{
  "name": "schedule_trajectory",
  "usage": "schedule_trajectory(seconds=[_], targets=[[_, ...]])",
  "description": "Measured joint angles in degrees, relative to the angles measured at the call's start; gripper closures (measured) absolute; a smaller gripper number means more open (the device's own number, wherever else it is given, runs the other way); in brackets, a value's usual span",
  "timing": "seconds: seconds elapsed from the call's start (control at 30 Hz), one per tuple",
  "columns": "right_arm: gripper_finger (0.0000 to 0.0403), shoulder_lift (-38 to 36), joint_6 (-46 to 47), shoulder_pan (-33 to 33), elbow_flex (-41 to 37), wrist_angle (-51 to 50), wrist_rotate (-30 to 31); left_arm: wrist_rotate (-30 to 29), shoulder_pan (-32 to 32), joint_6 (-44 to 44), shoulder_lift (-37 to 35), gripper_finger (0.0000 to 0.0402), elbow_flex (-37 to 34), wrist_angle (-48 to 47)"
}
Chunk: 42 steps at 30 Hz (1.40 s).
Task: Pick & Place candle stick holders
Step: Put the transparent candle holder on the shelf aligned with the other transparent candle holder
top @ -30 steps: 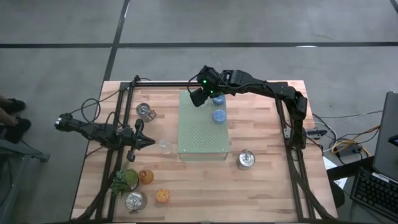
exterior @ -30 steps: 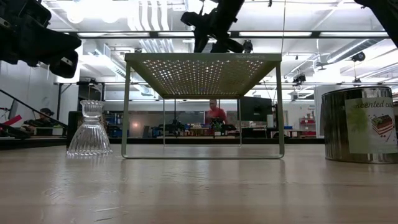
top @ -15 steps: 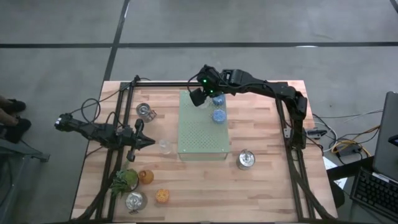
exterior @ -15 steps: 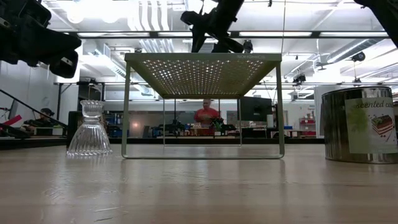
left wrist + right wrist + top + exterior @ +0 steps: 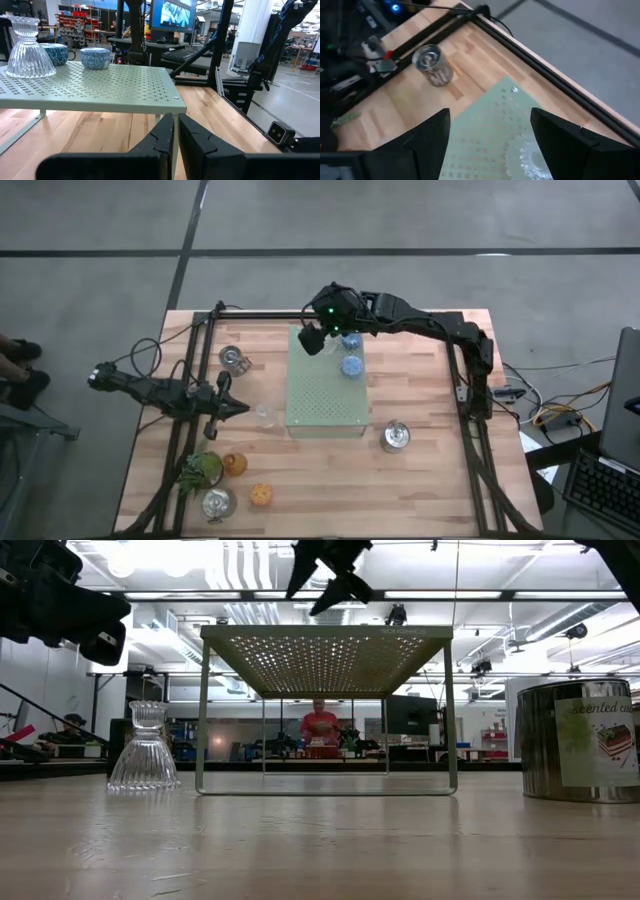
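Lifting away from the board [image 5: 325, 395] on the table [image 5: 430, 480], the right gripper [image 5: 312, 338] has risen and slid toward the board's far left corner. Its jaws have spread and now stand released with nothing between them. In the low view it [image 5: 326, 578] hangs clear above the board top. That suggests a placement just finished: a glass holder [image 5: 526, 156] stands upright on the board beside two blue holders [image 5: 95, 57]. The left gripper [image 5: 235, 408] waits clenched and empty near the board's left edge, just beside a second glass holder [image 5: 265, 415] on the table. Three silver tins [image 5: 395, 437], an amber thing [image 5: 234, 464] and an orange one [image 5: 260, 495] sit off the board, and the second glass holder looks still to be placed.
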Motion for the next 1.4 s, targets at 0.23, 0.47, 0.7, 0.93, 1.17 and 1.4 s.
schedule_trajectory(seconds=[0.23, 0.47, 0.7, 0.93, 1.17, 1.4], targets=[[0.0146, 0.00, -5.19, 4.14, -0.08, 5.66, -0.18, -0.02, 0.00, 0.02, 0.02, 0.0374, 0.00, 0.00], [0.0147, 0.16, -9.88, 9.22, -1.91, 12.05, -0.14, -0.01, 0.01, 0.01, 0.01, 0.0374, 0.00, 0.00], [0.0150, 4.56, -20.41, 14.42, -2.23, 20.73, -0.15, -0.02, 0.00, 0.00, 0.00, 0.0374, 0.00, 0.00], [0.0166, 9.99, -19.12, 17.14, -1.23, 26.17, -1.41, -0.02, 0.00, 0.00, 0.00, 0.0374, 0.00, 0.00], [0.0168, 14.38, -17.89, 16.96, -0.91, 25.20, -4.56, 0.00, 0.00, 0.02, 0.00, 0.0374, 0.00, 0.00], [0.0158, 16.13, -17.26, 16.89, -1.02, 23.17, -4.67, -0.01, 0.02, 0.00, 0.02, 0.0374, 0.00, 0.00]])
